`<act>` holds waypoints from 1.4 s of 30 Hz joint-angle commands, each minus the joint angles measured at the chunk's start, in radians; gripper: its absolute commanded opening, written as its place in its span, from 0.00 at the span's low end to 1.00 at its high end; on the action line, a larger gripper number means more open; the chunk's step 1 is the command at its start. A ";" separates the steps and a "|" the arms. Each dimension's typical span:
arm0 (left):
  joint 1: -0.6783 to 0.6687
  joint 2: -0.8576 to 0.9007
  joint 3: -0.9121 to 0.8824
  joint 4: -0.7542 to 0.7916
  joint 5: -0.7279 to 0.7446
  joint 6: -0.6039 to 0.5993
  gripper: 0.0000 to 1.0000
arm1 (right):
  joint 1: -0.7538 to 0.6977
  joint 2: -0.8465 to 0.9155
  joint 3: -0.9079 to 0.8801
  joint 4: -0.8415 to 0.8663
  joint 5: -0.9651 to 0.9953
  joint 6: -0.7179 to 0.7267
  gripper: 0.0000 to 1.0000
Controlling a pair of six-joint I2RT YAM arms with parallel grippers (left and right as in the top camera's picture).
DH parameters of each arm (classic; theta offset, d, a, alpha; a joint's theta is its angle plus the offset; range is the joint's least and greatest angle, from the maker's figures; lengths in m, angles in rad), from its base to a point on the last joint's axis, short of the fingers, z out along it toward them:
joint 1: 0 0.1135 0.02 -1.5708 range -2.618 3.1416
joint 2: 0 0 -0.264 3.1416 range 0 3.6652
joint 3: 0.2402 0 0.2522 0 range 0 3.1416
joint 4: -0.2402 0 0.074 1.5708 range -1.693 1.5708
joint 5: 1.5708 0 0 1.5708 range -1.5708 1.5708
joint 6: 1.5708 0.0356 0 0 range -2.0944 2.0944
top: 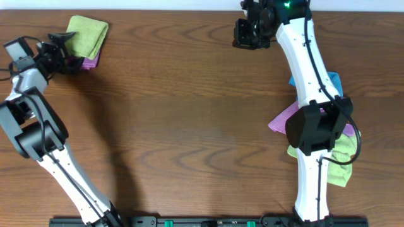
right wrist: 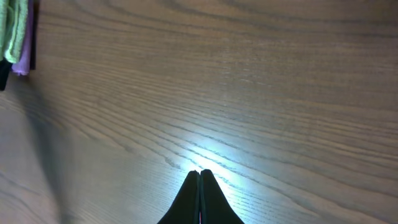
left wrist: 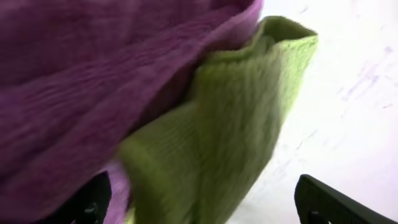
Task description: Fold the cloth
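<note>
A folded lime-green cloth (top: 87, 34) lies on a purple cloth (top: 90, 62) at the table's far left. No white tag shows on it. My left gripper (top: 65, 44) is at its left edge, open. In the left wrist view its fingers (left wrist: 205, 202) stand wide apart with the green cloth (left wrist: 230, 130) between them and the purple cloth (left wrist: 81, 81) beside it. My right gripper (top: 250, 31) is shut and empty over bare wood at the far edge; its closed tips (right wrist: 199, 172) show in the right wrist view.
A pile of loose cloths lies under my right arm at the right: purple (top: 282, 118), blue (top: 332, 81) and another lime-green one (top: 338, 165). The far-left stack also shows in the right wrist view (right wrist: 13, 31). The table (top: 189, 113) is dark wood.
</note>
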State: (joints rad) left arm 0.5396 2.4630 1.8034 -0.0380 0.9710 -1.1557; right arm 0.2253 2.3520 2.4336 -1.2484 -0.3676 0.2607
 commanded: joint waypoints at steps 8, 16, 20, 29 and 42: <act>0.034 -0.349 -0.002 -0.702 -0.179 0.765 0.96 | 0.018 -0.026 0.007 -0.033 0.013 -0.035 0.07; -0.089 -0.810 -0.002 -0.949 -0.447 1.117 0.96 | 0.019 -0.211 0.007 -0.142 0.312 -0.116 0.97; -0.155 -0.970 -0.002 -1.036 -0.451 1.178 0.95 | 0.019 -0.323 0.007 -0.244 0.443 -0.182 0.99; -0.325 -1.422 -0.313 -1.080 -0.586 1.201 0.96 | -0.004 -0.545 -0.074 -0.360 0.420 -0.201 0.98; -0.341 -1.685 -0.434 -1.142 -0.593 1.201 0.96 | 0.014 -0.727 -0.466 -0.206 0.423 -0.210 0.99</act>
State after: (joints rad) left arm 0.2008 0.7746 1.3697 -1.1671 0.3882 0.0311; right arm 0.2287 1.6562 1.9678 -1.4567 0.0425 0.0635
